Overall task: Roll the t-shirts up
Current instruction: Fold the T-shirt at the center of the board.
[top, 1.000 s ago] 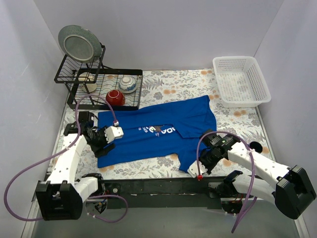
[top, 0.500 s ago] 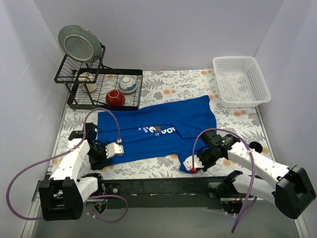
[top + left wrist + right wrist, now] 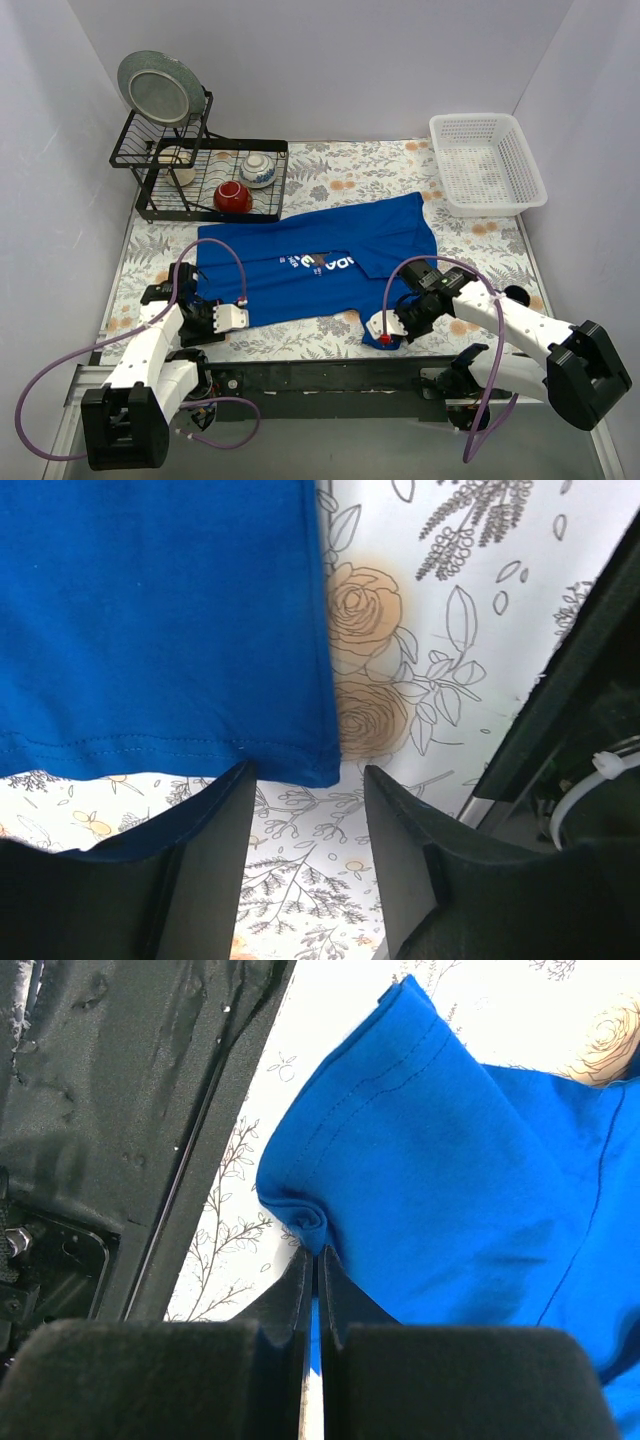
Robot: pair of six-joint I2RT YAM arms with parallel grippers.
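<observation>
Blue t-shirt (image 3: 320,262) lies spread flat mid-frame in the top view, on the floral table (image 3: 480,250), chest print up. At lower left the left gripper (image 3: 238,316) sits low at the shirt's lower-left corner, fingers apart. In its wrist view the hem corner lies just at the gap between the tips. Right of centre, the right gripper (image 3: 380,333) has its fingers pressed together on a bunched fold of the sleeve.

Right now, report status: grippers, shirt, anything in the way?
Left gripper open at the hem corner of the royal-blue cotton t-shirt. Right gripper shut on its sleeve edge. Shirt spread, unrolled. Nothing on it; black wire dish rack beyond.
</observation>
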